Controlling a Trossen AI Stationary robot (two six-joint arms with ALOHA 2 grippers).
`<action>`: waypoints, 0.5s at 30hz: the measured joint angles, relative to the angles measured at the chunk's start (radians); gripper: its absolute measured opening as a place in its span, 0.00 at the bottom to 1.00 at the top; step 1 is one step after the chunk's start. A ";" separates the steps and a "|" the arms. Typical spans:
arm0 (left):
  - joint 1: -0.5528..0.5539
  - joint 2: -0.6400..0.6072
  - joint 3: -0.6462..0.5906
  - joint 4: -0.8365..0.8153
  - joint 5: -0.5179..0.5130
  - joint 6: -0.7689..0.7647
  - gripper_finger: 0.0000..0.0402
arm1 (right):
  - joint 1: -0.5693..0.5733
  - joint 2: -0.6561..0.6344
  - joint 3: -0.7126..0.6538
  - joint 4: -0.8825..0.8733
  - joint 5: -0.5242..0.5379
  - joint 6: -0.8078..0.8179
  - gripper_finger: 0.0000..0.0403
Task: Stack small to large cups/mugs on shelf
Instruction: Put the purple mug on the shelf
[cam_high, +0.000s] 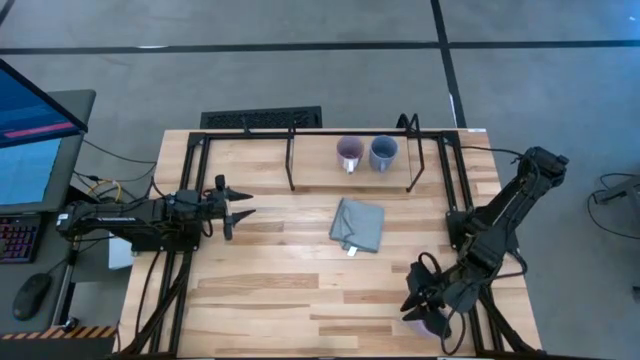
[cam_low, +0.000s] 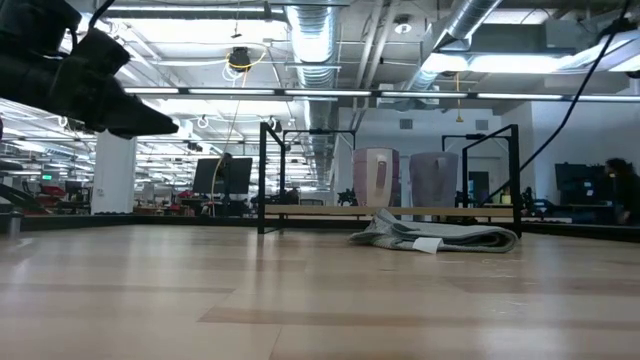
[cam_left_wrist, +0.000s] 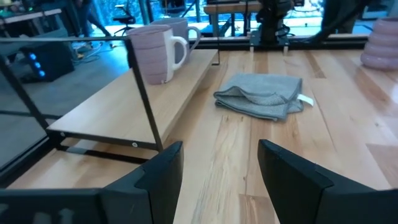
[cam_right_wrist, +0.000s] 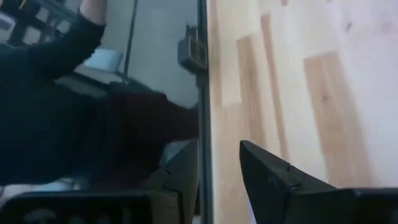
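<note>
The shelf (cam_high: 292, 160) is a low black rod frame at the table's far middle. A pale lavender mug (cam_high: 349, 153) and a blue-grey mug (cam_high: 383, 152) stand upright on it side by side, also seen in the left wrist view (cam_left_wrist: 152, 53) (cam_left_wrist: 183, 28). The deeper purple mug (cam_left_wrist: 380, 43) stands on the table at the near right, mostly hidden under my right arm in the high view (cam_high: 432, 323). My left gripper (cam_high: 243, 212) is open and empty at the table's left, pointing right. My right gripper (cam_high: 410, 302) is open and empty (cam_right_wrist: 221, 168) at the near right, beside the purple mug.
A folded grey cloth (cam_high: 357, 224) lies on the table in front of the shelf, between the two arms. A person's dark sleeve (cam_right_wrist: 56, 93) shows beyond the table's edge in the right wrist view. Bare wood lies across the table's near middle.
</note>
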 joint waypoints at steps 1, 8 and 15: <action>0.000 0.000 0.000 0.000 -0.006 -0.012 0.50 | 0.002 0.008 0.000 0.001 -0.023 0.012 0.34; 0.000 0.000 0.000 0.000 -0.010 -0.035 0.50 | 0.014 0.050 0.000 -0.007 -0.213 0.232 0.28; 0.000 0.000 0.000 0.000 -0.010 -0.017 0.50 | 0.028 0.045 0.000 -0.054 -0.269 0.488 0.24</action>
